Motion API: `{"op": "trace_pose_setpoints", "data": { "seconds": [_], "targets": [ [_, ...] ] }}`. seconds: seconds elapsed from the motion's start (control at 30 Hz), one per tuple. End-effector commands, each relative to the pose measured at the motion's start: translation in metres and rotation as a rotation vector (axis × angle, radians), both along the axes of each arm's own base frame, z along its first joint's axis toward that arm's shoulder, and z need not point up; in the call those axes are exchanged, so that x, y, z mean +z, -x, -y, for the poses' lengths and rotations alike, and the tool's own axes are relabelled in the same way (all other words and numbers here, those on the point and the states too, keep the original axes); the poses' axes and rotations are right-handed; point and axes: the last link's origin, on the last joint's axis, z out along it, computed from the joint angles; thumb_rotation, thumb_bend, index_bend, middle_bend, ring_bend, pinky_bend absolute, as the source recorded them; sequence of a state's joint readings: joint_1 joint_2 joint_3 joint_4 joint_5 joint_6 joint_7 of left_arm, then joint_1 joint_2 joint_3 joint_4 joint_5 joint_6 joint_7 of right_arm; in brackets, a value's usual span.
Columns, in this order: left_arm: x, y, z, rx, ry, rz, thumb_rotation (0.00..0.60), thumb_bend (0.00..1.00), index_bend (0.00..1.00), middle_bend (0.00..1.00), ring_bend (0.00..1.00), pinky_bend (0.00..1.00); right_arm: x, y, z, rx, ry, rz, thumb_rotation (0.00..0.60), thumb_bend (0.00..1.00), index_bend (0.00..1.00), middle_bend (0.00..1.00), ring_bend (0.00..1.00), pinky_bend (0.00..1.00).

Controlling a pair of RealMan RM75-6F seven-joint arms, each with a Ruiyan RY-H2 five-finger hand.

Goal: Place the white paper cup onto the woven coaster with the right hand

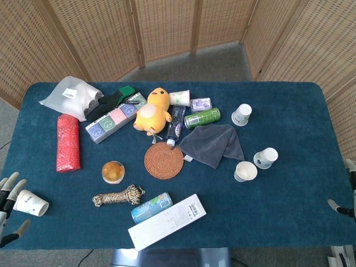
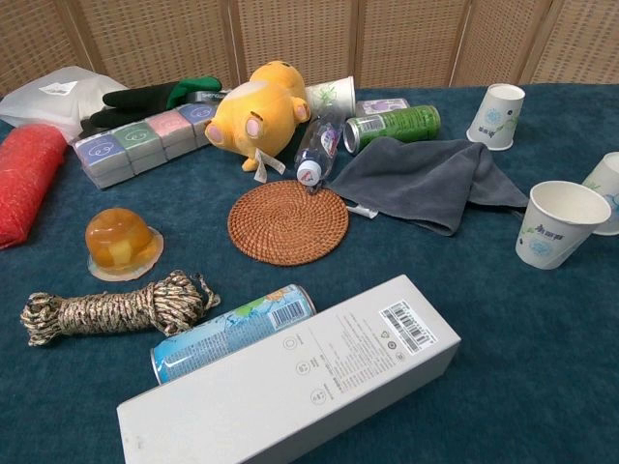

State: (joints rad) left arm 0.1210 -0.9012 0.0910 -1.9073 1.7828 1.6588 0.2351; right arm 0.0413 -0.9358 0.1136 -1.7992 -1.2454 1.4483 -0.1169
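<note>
White paper cup [image 1: 245, 171]: upright on the bench [image 1: 289, 211], just right of the grey cloth [image 1: 214, 143], nearest the woven coaster [image 1: 163, 160]. Likely light, thin-walled, crushable; you grip mid-wall, gently. Right hand [image 1: 346, 206]: bench edge, barely visible, grasp state unclear.

Prob. a lab/demo setup: woven folding screens [image 1: 167, 28] round a blue-cloth table [image 1: 289, 194] w/ misc. test objects.
</note>
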Motion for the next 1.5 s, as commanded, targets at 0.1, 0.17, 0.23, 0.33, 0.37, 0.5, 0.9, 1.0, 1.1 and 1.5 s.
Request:
{"op": "trace_pose_setpoints", "data": {
  "seconds": [0.1, 0.17, 0.23, 0.33, 0.37, 0.5, 0.9, 1.0, 1.1, 1.5],
  "targets": [
    [0.0, 0.0, 0.0, 0.001, -0.002, 0.002, 0.6, 0.28, 0.0, 0.0, 0.0, 0.0, 0.0, 0.002, 0.0, -0.005, 0.001, -0.011, 0.6, 0.0, 0.0, 0.0, 0.0, 0.03],
    [0.0, 0.0, 0.0, 0.001, -0.002, 0.005, 0.6, 0.27, 0.0, 0.0, 0.0, 0.0, 0.0, 0.002, 0.0, -0.008, -0.003, -0.015, 0.6, 0.0, 0.0, 0.0, 0.0, 0.03],
    [0.001, -0.001, 0.001, -0.003, 0.001, 0.007, 0.6, 0.27, 0.0, 0.0, 0.0, 0.0, -0.001, 0.002, -0.001, -0.007, -0.008, -0.026, 0.6, 0.0, 0.0, 0.0, 0.0, 0.03],
    [0.001, -0.003, 0.001, -0.012, 0.004, 0.012, 0.6, 0.27, 0.0, 0.0, 0.0, 0.0, -0.002, 0.001, -0.001, -0.003, -0.013, -0.023, 0.6, 0.0, 0.0, 0.0, 0.0, 0.03],
    [0.001, -0.003, 0.001, -0.012, 0.004, 0.013, 0.6, 0.27, 0.0, 0.0, 0.0, 0.0, -0.003, 0.0, 0.0, -0.002, -0.017, -0.02, 0.6, 0.0, 0.0, 0.0, 0.0, 0.03],
    [0.003, -0.002, 0.0, -0.01, -0.004, 0.022, 0.6, 0.27, 0.0, 0.0, 0.0, 0.0, -0.008, -0.005, 0.003, 0.013, -0.031, -0.007, 0.6, 0.0, 0.0, 0.0, 0.0, 0.03],
    [0.009, -0.001, 0.0, -0.001, -0.02, 0.038, 0.6, 0.27, 0.0, 0.0, 0.0, 0.0, -0.066, -0.057, 0.028, 0.218, -0.282, 0.163, 0.6, 0.0, 0.0, 0.0, 0.0, 0.05],
    [0.008, -0.002, 0.0, -0.002, -0.017, 0.036, 0.6, 0.27, 0.0, 0.0, 0.0, 0.0, -0.084, -0.075, 0.039, 0.276, -0.353, 0.143, 0.6, 0.0, 0.0, 0.0, 0.0, 0.07],
    [0.008, -0.001, 0.0, 0.002, -0.017, 0.035, 0.6, 0.27, 0.0, 0.0, 0.0, 0.0, -0.102, -0.091, 0.051, 0.316, -0.416, 0.11, 0.6, 0.0, 0.0, 0.0, 0.0, 0.11],
    [0.005, 0.001, -0.001, 0.008, -0.007, 0.028, 0.6, 0.27, 0.0, 0.0, 0.0, 0.0, -0.149, -0.113, 0.078, 0.344, -0.486, 0.059, 0.6, 0.0, 0.0, 0.0, 0.0, 0.2]
  ]
}}
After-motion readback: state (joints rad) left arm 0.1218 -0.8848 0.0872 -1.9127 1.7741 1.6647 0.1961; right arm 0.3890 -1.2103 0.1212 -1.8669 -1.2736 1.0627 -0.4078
